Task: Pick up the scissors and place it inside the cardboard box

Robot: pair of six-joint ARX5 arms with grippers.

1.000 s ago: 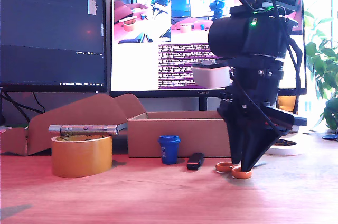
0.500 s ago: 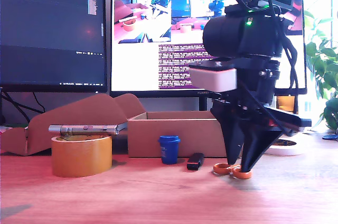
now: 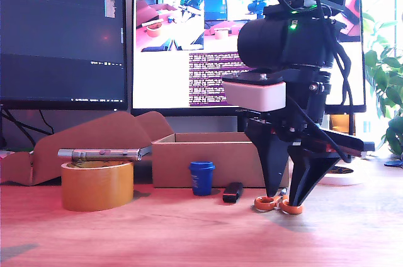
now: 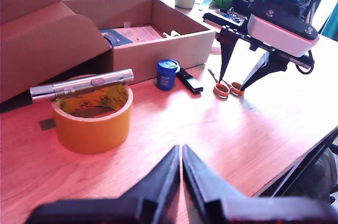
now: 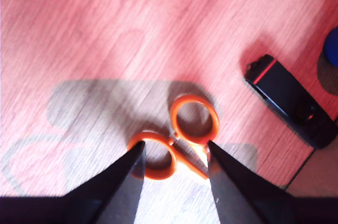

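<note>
The step in hand, as I judge it, is the grasp of the scissors point(image 3: 276, 203): my second end effector point(image 3: 283, 196) is down at the tabletop point(image 3: 189, 235) with its fingers spread wide apart, released, gripping nothing. In the second wrist view the two dark fingertips point(image 5: 132, 166) straddle the orange ring handles, one ring partly tucked behind a fingertip and the other lying in the gap between them. The scissors point(image 5: 177, 139) lie flat on the wood, their blades hidden behind the end effector.

In the exterior view the scissors sit at about 4 o'clock from the box point(image 3: 211, 160), near its front corner, with a black gadget point(image 3: 232, 192) and a blue cup point(image 3: 201, 177) between them and the box front. The box stands open, flaps folded back, at about 10 o'clock from the scissors.

The next move, I judge, calls for closing on the handles, then lifting clear of the tabletop and carrying up and over the box wall before letting go inside. The rings are thin and low, so the fingertips probably need to stay right at the wood to catch them.

My first end effector point(image 4: 181, 155) is clenched with its fingers pressed together on nothing, held apart from the work, above bare tabletop near the tape roll point(image 4: 92, 118).
</note>
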